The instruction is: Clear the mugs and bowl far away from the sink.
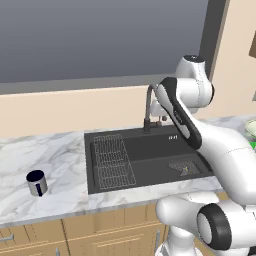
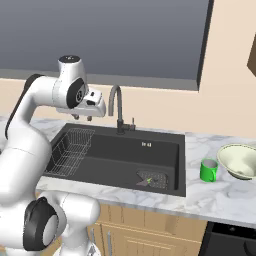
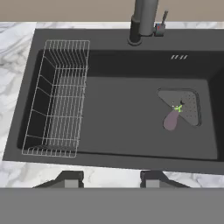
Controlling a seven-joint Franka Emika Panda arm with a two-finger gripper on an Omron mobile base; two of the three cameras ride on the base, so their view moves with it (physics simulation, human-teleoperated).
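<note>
The worktop [image 2: 215, 195] carried everything around the sink [image 3: 127, 113]. Right of the sink, the bowl [image 2: 239, 161] lay just beyond the green mug [image 2: 208, 170]; the navy mug [image 1: 36, 182] stood well to its left. The gripper [image 3: 111, 178] was held above the sink's front edge, jaws apart and empty. With the green mug so near the bowl, a wide reach was judged likely to knock one into the other.

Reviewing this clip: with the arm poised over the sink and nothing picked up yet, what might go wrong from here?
1. The bright green mug stands close beside the pale cream-green bowl; reaching for either might knock the other.
2. The open gripper hovers over the dark rectangular sink near the curved gooseneck faucet; a swing towards the mugs could clip it.
3. The dark navy mug stands on the opposite side, so the base probably must drive between pickups.
</note>
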